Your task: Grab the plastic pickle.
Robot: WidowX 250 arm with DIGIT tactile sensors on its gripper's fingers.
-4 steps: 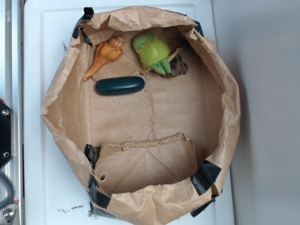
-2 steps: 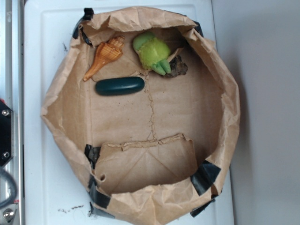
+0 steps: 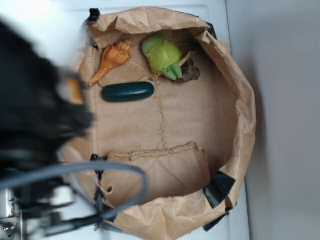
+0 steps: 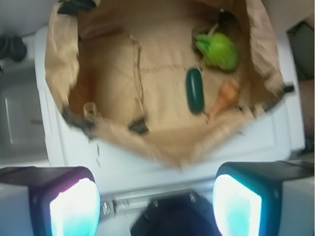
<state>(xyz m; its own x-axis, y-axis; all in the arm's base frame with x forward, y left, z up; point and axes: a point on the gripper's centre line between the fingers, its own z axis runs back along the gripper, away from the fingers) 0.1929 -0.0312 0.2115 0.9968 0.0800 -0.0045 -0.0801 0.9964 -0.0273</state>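
Our gripper [image 4: 156, 196] has its fingers [image 4: 74, 206] spread wide with nothing between them, hanging over the white table [image 4: 197, 152] outside the brown paper bag [image 4: 123, 132]. The plastic pickle [image 4: 195, 90] is well ahead of us, lying flat on the bag floor, just beside the orange shell [image 4: 224, 98] and near the fuzzy green toy [image 4: 219, 50]. In the exterior view the arm [image 3: 35, 110] is just a dark blur on the left.

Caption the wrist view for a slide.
Open end effector above the paper bag holding the plastic pickle, conch shell and fuzzy green toy.
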